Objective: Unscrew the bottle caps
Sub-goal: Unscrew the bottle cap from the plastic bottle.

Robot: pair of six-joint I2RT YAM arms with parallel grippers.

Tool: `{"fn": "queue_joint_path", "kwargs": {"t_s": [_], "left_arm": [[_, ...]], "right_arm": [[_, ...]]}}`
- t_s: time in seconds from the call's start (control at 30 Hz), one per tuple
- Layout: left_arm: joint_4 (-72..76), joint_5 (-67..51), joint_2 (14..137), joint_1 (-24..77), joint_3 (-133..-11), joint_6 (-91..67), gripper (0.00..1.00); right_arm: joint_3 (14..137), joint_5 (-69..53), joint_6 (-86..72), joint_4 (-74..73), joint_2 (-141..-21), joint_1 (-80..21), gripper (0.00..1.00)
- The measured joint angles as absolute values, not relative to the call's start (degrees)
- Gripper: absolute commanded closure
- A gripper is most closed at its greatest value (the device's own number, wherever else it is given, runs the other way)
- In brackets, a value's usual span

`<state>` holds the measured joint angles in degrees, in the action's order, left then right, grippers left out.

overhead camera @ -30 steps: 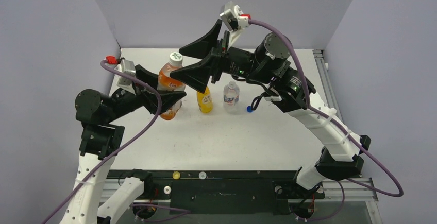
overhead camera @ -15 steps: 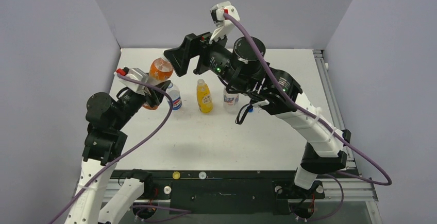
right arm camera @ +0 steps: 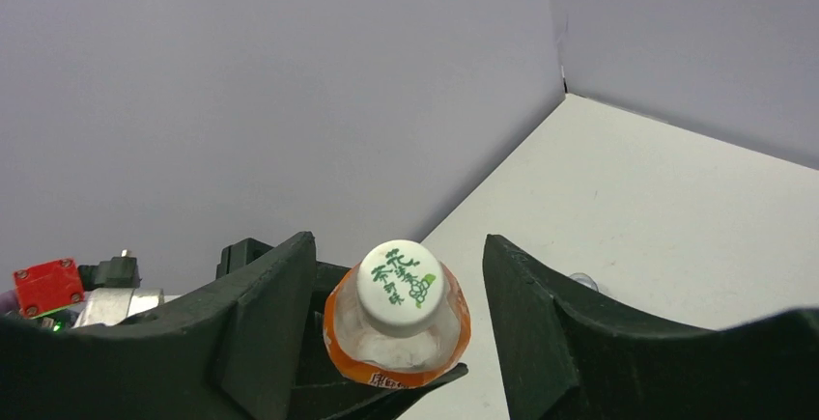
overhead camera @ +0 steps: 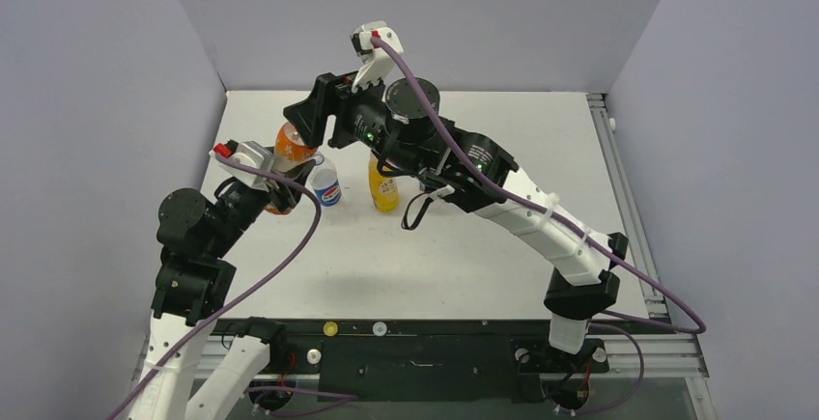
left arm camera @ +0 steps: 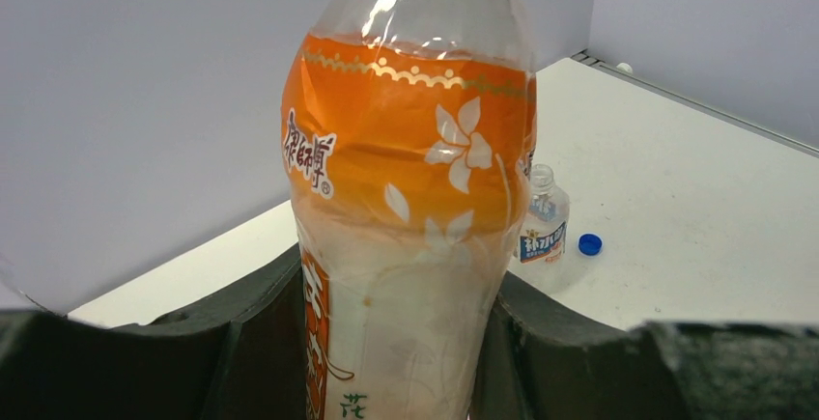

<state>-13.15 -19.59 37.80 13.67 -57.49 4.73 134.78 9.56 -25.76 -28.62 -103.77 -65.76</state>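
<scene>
Four small plastic bottles are here: one orange drink bottle (overhead camera: pixel 293 145), one clear Pepsi bottle with blue label (overhead camera: pixel 327 186), one yellow juice bottle (overhead camera: pixel 384 188) and one clear water bottle (left arm camera: pixel 543 230). Several round plastic caps show: some white caps, one blue cap and one yellow cap.

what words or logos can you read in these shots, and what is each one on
"康師傅": dark characters edged in white on the orange bottle.
Whitish cap of that bottle: green characters, hard to read.
Water bottle label: blue print, blurred.
Blue-label bottle: too small to read.
Yellow bottle: label unreadable.
</scene>
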Motion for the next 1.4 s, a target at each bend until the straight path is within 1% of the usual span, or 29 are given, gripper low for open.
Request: {"fn": "queue_joint_path", "kwargs": {"t_s": [0.1, 0.17, 0.2, 0.23, 0.27, 0.3, 0.33, 0.37, 0.43, 0.53, 0.6, 0.83, 1.0, 1.03, 1.1, 1.13, 1.17, 1.2, 1.27, 1.3, 1.37, 1.4], "left_arm": [[-13.1, -20.0, 37.7, 13.7, -57.5, 4.1, 1.00], [-13.1, -20.2, 37.7, 13.7, -57.5, 3.6, 1.00], [-13.1, -20.2, 37.7, 13.7, -57.5, 3.4, 1.00], [-13.1, -20.4, 37.7, 13.7, -57.5, 3.2, 1.00], [-13.1, -20.4, 37.7, 13.7, -57.5, 3.0, 1.00], [-13.1, -20.6, 37.7, 13.7, -57.5, 2.7, 1.00], [-13.1, -20.8, 37.7, 13.7, -57.5, 2.4, 1.00], [-13.1, -21.0, 37.8, 13.7, -57.5, 2.1, 1.00], [-13.0, -21.3, 37.8, 13.7, -57.5, 1.1, 1.00], [-13.2, -23.0, 38.4, 13.6, -57.6, -0.9, 1.00], [-13.6, -26.7, 39.0, 13.3, -57.9, -2.2, 1.00], [-9.5, -42.6, 40.6, 13.4, -58.5, -13.0, 1.00], [-0.3, -55.8, 43.9, 13.8, -60.4, -26.4, 1.00], [1.3, -57.8, 44.8, 13.8, -60.8, -28.6, 1.00], [4.0, -60.9, 46.2, 13.8, -61.1, -31.8, 1.00], [5.1, -62.0, 46.6, 13.8, -61.1, -33.0, 1.00], [5.9, -62.8, 46.8, 13.8, -61.1, -34.1, 1.00], [6.5, -63.0, 46.8, 13.8, -61.1, -35.0, 1.00], [6.8, -62.6, 46.5, 13.8, -61.0, -35.4, 1.00], [6.3, -61.3, 45.8, 13.9, -60.8, -34.4, 1.00], [4.9, -57.6, 44.3, 13.8, -60.2, -31.4, 1.00], [3.9, -55.0, 43.0, 13.9, -59.7, -29.0, 1.00]], "right_arm": [[134.7, 9.0, -26.7, -28.2, -104.7, -65.3, 0.49], [134.6, 8.6, -27.1, -28.0, -104.9, -65.1, 0.55], [134.5, 8.4, -27.4, -27.9, -104.9, -64.9, 0.62], [134.5, 8.2, -27.6, -27.8, -104.9, -64.8, 0.71], [134.5, 7.9, -27.8, -27.5, -104.9, -64.8, 0.76], [134.5, 7.2, -28.1, -27.1, -104.9, -64.5, 0.85], [134.5, 7.0, -28.1, -26.9, -104.9, -64.4, 0.89], [134.5, 6.8, -28.1, -26.9, -104.9, -64.4, 0.95], [134.3, 5.6, -28.0, -26.5, -104.9, -64.0, 1.00], [132.6, 3.2, -27.5, -24.9, -104.4, -63.2, 1.00], [130.7, 0.6, -26.5, -24.3, -103.3, -62.5, 1.00], [118.7, -13.7, -21.3, -19.6, -92.9, -60.1, 1.00], [114.9, -25.2, -20.3, -14.7, -88.3, -58.2, 1.00], [114.6, -27.1, -20.3, -14.0, -88.0, -57.7, 0.98], [114.3, -29.9, -20.3, -13.1, -87.7, -57.0, 0.72], [114.3, -30.9, -20.3, -12.9, -87.7, -56.7, 0.37], [114.3, -31.5, -20.3, -12.8, -87.7, -56.6, 0.29], [114.3, -31.6, -20.2, -13.0, -87.7, -56.6, 0.23], [114.6, -30.6, -19.2, -14.5, -87.7, -57.3, 0.20], [115.0, -28.1, -18.4, -16.0, -87.8, -58.2, 0.20], [116.4, -21.5, -16.9, -18.9, -88.0, -60.3, 0.19], [117.3, -16.3, -16.2, -20.3, -88.1, -62.1, 0.19]]}}
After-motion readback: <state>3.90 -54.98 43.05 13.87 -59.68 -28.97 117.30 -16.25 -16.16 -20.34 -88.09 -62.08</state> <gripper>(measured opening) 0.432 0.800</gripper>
